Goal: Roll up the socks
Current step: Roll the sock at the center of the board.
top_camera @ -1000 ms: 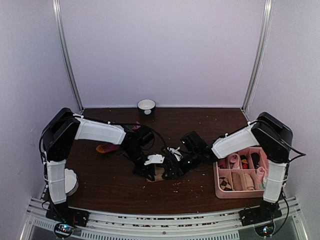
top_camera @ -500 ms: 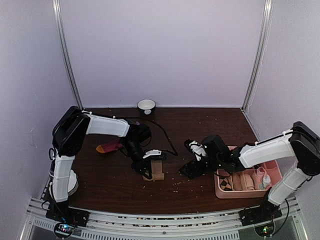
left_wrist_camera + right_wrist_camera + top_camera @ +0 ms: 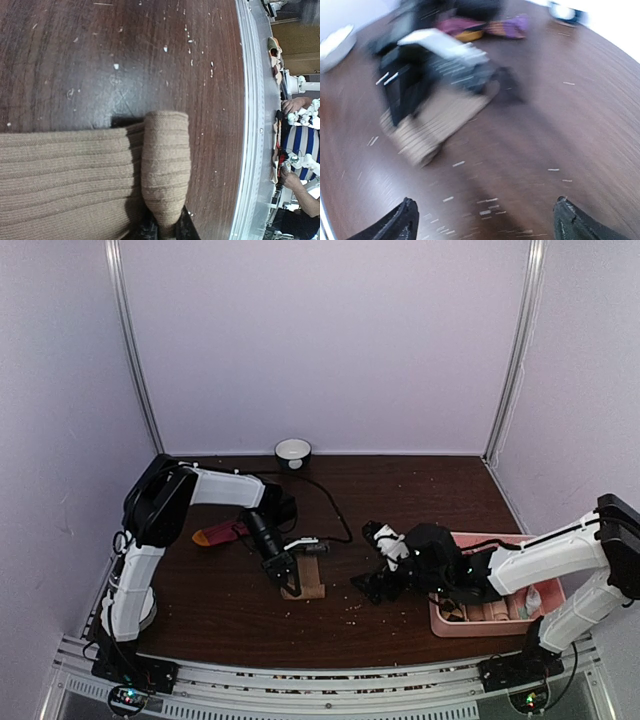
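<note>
The left end effector point(image 3: 283, 568) is clamped on the plain tan ribbed fabric sock point(image 3: 306, 581), just left of centre in the overhead view. In the left wrist view a folded-over bulge of that sock runs down into the jaws at the bottom edge. The flat ribbed length spreads across the lower left. The grip probably pins the started roll so it cannot spring open.

The right end effector point(image 3: 487, 222) has its fingers wide apart with nothing between them. It sits low over the dark brown wooden worktop point(image 3: 420, 490), right of the tan sock and clear of it, likely free to come in and turn the fabric.

The dark red fabric sock with a purple cuff and orange toe point(image 3: 225, 533) lies further left, behind the left arm, and neither end effector is on it.

Bare wood separates the tan sock from the metal rail at the bottom. The pink divided plastic tray point(image 3: 440, 626) crowds the lower right, close behind the right end effector, so the centre offers the freest room.
</note>
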Tool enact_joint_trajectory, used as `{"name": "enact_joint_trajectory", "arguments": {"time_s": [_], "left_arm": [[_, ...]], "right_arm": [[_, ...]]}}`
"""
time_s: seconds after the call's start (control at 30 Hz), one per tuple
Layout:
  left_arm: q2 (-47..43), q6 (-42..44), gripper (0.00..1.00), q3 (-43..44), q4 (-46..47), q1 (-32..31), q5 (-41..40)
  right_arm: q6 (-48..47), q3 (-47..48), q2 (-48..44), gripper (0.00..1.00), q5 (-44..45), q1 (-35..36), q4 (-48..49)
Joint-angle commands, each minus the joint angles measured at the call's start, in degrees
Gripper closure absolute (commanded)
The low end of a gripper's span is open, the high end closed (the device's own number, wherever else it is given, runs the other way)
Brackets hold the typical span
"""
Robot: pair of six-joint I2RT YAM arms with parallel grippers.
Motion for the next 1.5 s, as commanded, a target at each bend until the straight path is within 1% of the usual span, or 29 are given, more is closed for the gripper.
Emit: {"name": "enact_joint_trajectory", "arguments": {"time_s": [0.0,0.07,0.1,0.13,0.33,0.47,0.6,0.8,0.97,1.03,1.07,1.1,1.13,1.17,1.23,1.3,1.37,1.4,1.43,1.47], "left_arm": [[4.70,-0.61,0.93,0.53,-2.35,0.50,-5.59],[4.98,-0.73,0.92,0.76,-2.33,0.50,-5.69],[5.07,-0.84,0.92,0.90,-2.35,0.51,-5.83],[5.22,-0.97,0.92,0.95,-2.37,0.51,-6.02],[5.65,-1.42,0.92,1.49,-2.46,0.51,-6.63],[5.53,-0.90,0.92,1.13,-2.77,0.50,-6.17],[5.50,-0.55,0.92,1.22,-2.92,0.50,-5.71],[5.55,-0.18,0.92,1.31,-3.32,0.51,-5.21],[5.49,1.03,0.91,1.65,-4.26,0.47,-4.93],[5.22,2.02,0.90,1.64,-4.84,0.51,-4.69],[5.12,2.75,0.88,1.70,-5.26,0.51,-4.46],[4.87,3.47,0.86,1.75,-5.76,0.51,-4.32],[4.39,4.02,0.80,1.64,-5.93,0.51,-4.42],[3.62,4.52,0.74,1.35,-5.92,0.63,-4.50],[1.73,5.47,0.66,1.01,-6.41,1.04,-3.24],[-0.20,7.39,0.58,1.36,-8.82,1.76,-0.66],[-2.84,9.47,0.48,1.37,-11.63,2.82,2.15],[-4.22,10.46,0.38,1.06,-12.06,3.25,2.72],[-6.07,11.04,0.08,0.48,-11.75,3.57,2.50],[-8.66,11.25,0.03,-0.75,-10.15,3.87,1.63]], "right_arm": [[-15.50,-2.46,2.56,0.09,-0.38,7.81,2.69],[-18.94,-4.46,4.24,0.15,-2.50,9.09,8.95],[-20.11,-3.41,5.45,0.19,-3.60,9.15,9.92],[-21.53,-1.71,7.09,0.22,-4.33,9.16,9.66],[-32.13,12.71,18.89,0.44,-7.67,9.18,1.09],[-35.46,19.56,24.56,0.48,-7.81,9.20,-1.61],[-37.12,23.77,27.98,0.54,-8.14,9.07,-4.38],[-37.17,24.77,30.37,0.63,-9.76,8.39,-5.36],[-36.52,24.53,32.30,0.65,-9.05,8.22,-5.30],[-36.00,24.38,32.79,0.71,-9.11,8.05,-5.13],[-35.82,24.49,33.05,0.76,-9.19,7.90,-5.25],[-35.30,24.58,33.21,0.84,-9.40,7.76,-5.57],[-34.73,24.59,33.39,0.90,-9.84,7.49,-5.79],[-33.90,24.66,33.63,0.94,-10.64,7.02,-6.21],[-32.71,25.02,34.05,0.96,-13.06,6.40,-7.85],[-31.76,25.12,34.32,0.96,-14.76,5.97,-9.07],[-30.92,25.36,34.33,0.98,-16.80,5.82,-10.72],[-30.65,25.87,34.29,0.99,-17.83,5.76,-12.12],[-30.26,26.36,34.28,1.00,-19.04,5.69,-13.50],[-29.83,26.86,34.18,1.00,-20.13,5.66,-14.78]]}}
